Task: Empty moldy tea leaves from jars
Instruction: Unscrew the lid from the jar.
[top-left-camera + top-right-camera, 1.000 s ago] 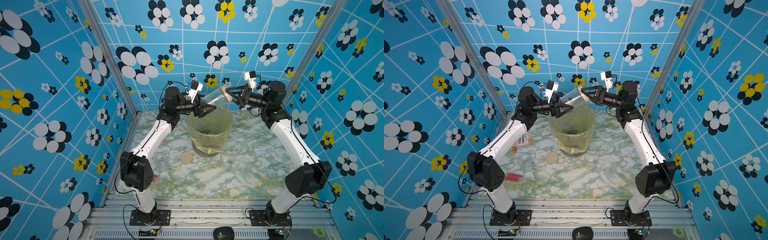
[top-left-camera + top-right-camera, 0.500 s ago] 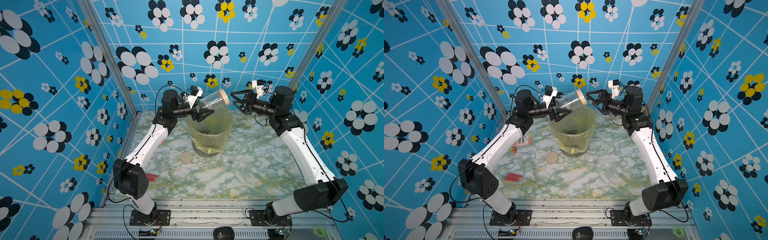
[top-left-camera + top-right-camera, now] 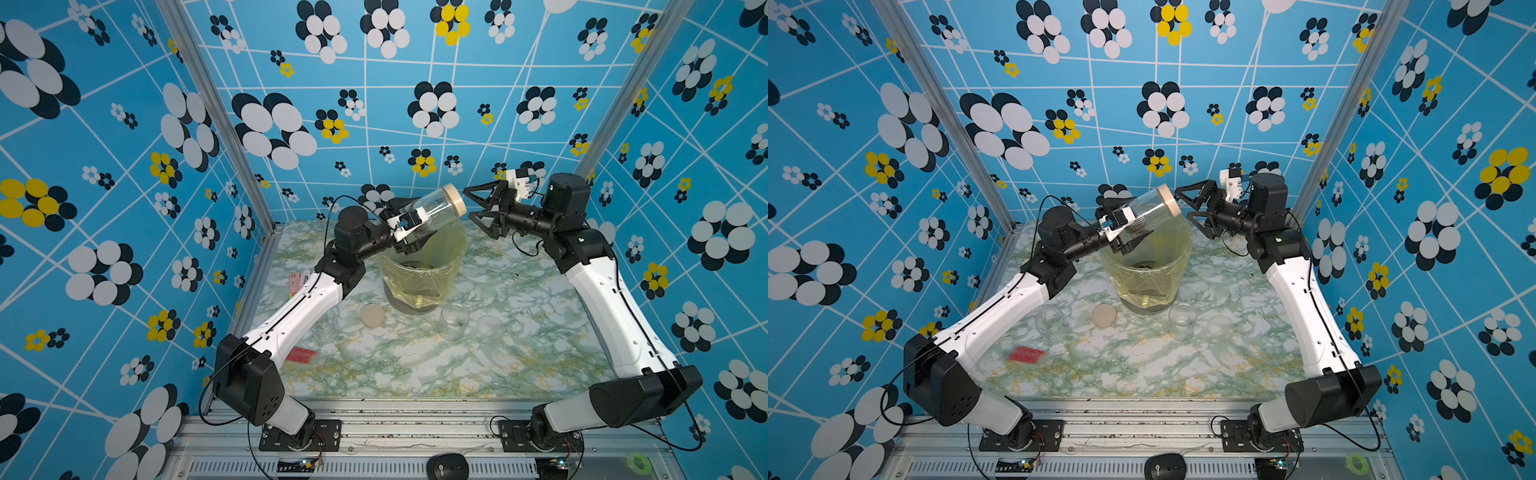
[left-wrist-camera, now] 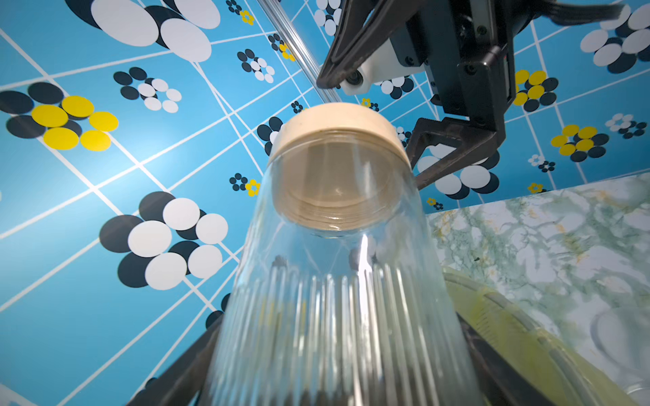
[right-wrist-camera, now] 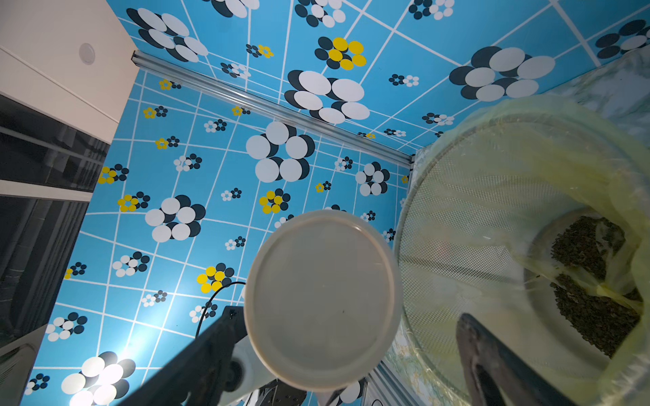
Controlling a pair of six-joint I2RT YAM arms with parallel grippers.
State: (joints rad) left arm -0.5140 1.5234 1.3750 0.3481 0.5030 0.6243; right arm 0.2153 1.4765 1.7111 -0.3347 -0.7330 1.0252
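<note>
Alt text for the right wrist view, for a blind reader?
A flat round beige jar lid faces the camera, framed by the right gripper with open jaws. Beside it, a mesh bin lined with a yellow bag holds dark crumbly tea leaves.

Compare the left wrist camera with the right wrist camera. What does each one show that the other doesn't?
Only the left wrist view shows the jar, its ribbed clear wall, and the right gripper from the front, jaws open just past the lid. Only the right wrist view shows the lid's flat top face-on and tea leaves at the bottom of the bin. Both show the lid, the bin's yellow bag and the blue flowered walls.
</note>
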